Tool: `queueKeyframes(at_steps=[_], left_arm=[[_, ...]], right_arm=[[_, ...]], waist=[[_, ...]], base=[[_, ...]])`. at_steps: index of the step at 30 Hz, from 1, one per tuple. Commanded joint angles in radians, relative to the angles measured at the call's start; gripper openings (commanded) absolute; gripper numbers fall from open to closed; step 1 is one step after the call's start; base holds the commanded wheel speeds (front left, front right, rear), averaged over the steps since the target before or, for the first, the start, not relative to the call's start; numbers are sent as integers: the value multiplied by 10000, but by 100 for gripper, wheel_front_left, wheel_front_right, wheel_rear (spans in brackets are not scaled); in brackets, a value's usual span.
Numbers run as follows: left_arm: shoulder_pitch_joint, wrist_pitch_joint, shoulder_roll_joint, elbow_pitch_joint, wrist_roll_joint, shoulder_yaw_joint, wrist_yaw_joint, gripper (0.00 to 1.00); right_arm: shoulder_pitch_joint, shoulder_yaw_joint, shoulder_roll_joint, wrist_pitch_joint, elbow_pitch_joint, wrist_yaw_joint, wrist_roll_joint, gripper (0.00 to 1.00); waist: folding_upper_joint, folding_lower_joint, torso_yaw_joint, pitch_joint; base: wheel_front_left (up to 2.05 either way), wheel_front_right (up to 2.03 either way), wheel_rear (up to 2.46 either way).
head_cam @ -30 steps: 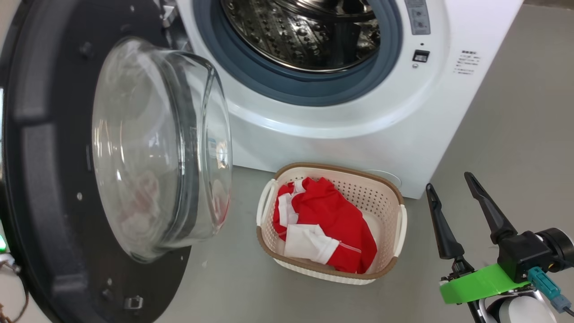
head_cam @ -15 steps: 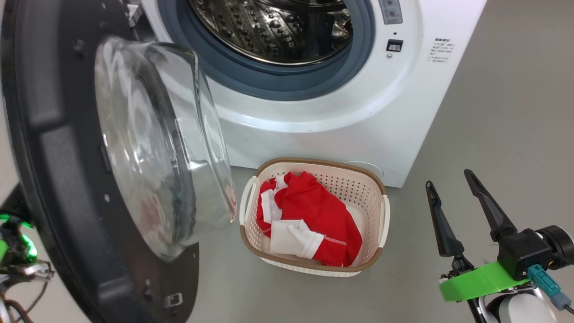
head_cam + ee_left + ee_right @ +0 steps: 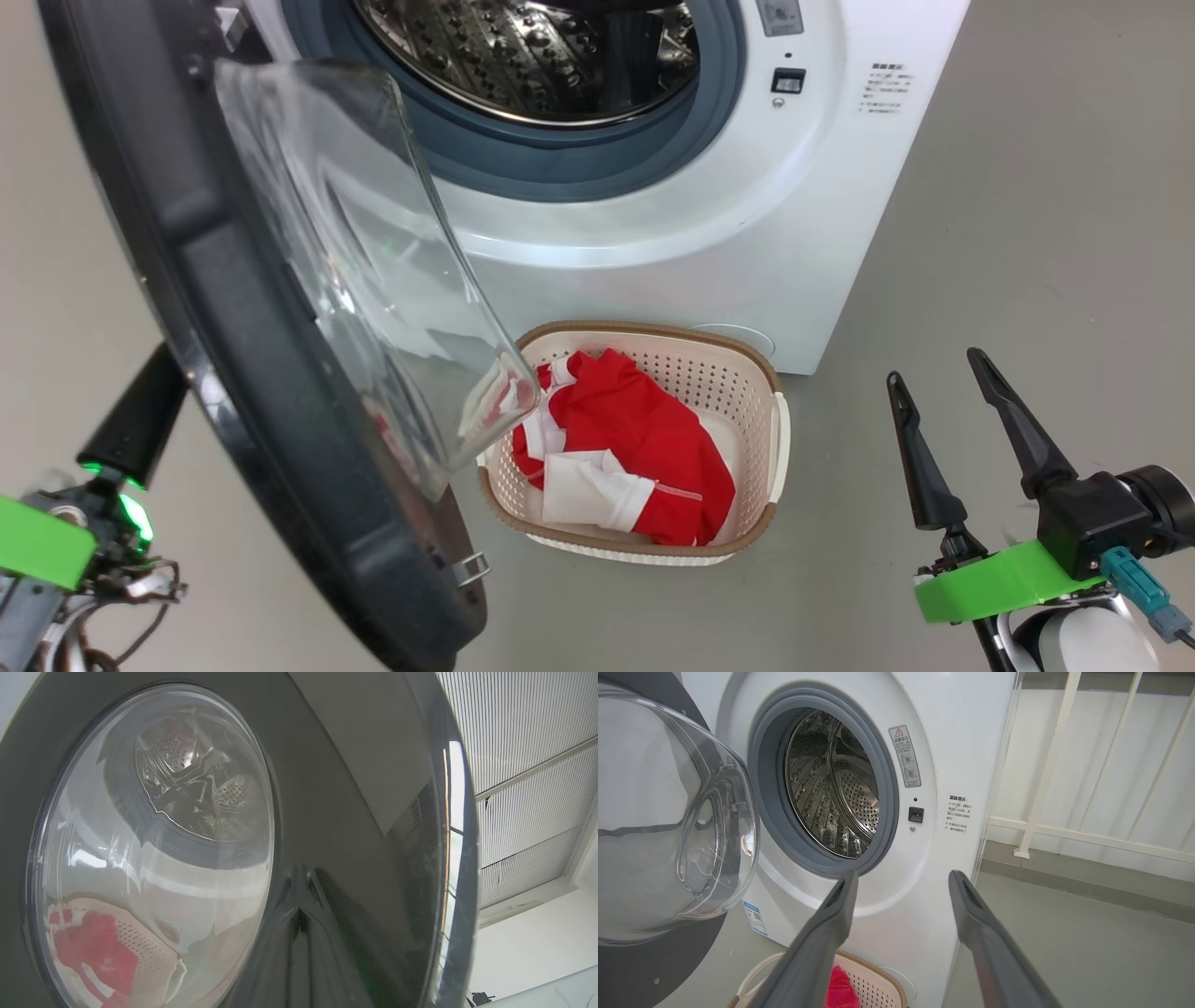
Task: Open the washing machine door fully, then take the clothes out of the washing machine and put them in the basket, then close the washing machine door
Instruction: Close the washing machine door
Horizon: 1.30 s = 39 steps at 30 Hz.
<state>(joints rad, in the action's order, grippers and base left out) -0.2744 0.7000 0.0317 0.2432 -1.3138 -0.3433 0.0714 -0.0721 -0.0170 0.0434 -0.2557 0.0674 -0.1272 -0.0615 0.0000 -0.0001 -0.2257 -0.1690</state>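
From the head view, my left claw [image 3: 154, 383] is closed, behind the partly open washing machine door [image 3: 233, 308]. My right claw [image 3: 935, 367] stands wide and holds nothing. The clothes [image 3: 635, 439] lie in the basket [image 3: 653, 329], before the washing machine [image 3: 709, 252].

Left wrist view: my closed fingertips [image 3: 301, 924] touch the door's black rim.

Right wrist view: my wide fingers [image 3: 831, 924] face the drum [image 3: 831, 788].

laundry area with washing machine [image 3: 794, 233], bare grey floor [image 3: 1046, 233], white railing [image 3: 1047, 765]
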Motion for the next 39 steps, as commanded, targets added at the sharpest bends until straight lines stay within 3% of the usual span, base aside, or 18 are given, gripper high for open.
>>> queueKeyframes(at_steps=[1, 15, 16, 17, 18, 20, 28, 30, 33, 39], left_arm=[[34, -70, 187, 456, -73, -49, 11, 0], [377, -1096, 227, 380, 439, 187, 92, 2], [406, -1197, 259, 327, 576, 168, 49, 13], [441, -1273, 308, 280, 715, 174, -31, 33], [476, -1318, 352, 243, 801, 193, -153, 46], [555, -1467, 496, 204, 998, 168, -523, 100], [905, -3502, 1127, -489, 3407, 111, -1653, 100], [952, -3840, 1174, -556, 3768, 147, -1717, 100], [1168, -4904, 1414, -804, 5261, 387, -1806, 100], [1500, -6879, 1440, -1059, 7238, 948, -1884, 100]], right_arm=[[-380, 252, 68, -61, -246, -35, -73, 100], [-291, 218, 68, -61, -223, -35, -40, 100], [-279, 226, 68, -61, -211, -35, -37, 100], [-267, 237, 68, -61, -196, -35, -40, 100], [-256, 253, 68, -61, -179, -35, -45, 100], [-249, 267, 68, -61, -153, -35, -47, 100], [-196, 306, 68, -61, -124, -35, -63, 100], [-187, 316, 68, -61, -126, -35, -60, 100], [-187, 359, 68, -61, -114, -35, -54, 100], [-183, 419, 68, -61, -99, -35, -93, 100]], waist=[[0, 1, 59, -20], [0, 1, 27, 54], [0, 1, -1, 73], [0, 1, -29, 99], [0, 1, -57, 120], [0, 1, -114, 153], [0, 1, -340, 228], [0, 1, -363, 227], [0, 1, -408, 232], [0, 1, -401, 280]], base=[[0, 0, 0], [0, 0, 0], [0, 0, 0], [0, 0, 0], [0, 0, 0], [0, 0, 0], [0, 0, 0], [0, 0, 0], [0, 0, 0], [0, 0, 0]])
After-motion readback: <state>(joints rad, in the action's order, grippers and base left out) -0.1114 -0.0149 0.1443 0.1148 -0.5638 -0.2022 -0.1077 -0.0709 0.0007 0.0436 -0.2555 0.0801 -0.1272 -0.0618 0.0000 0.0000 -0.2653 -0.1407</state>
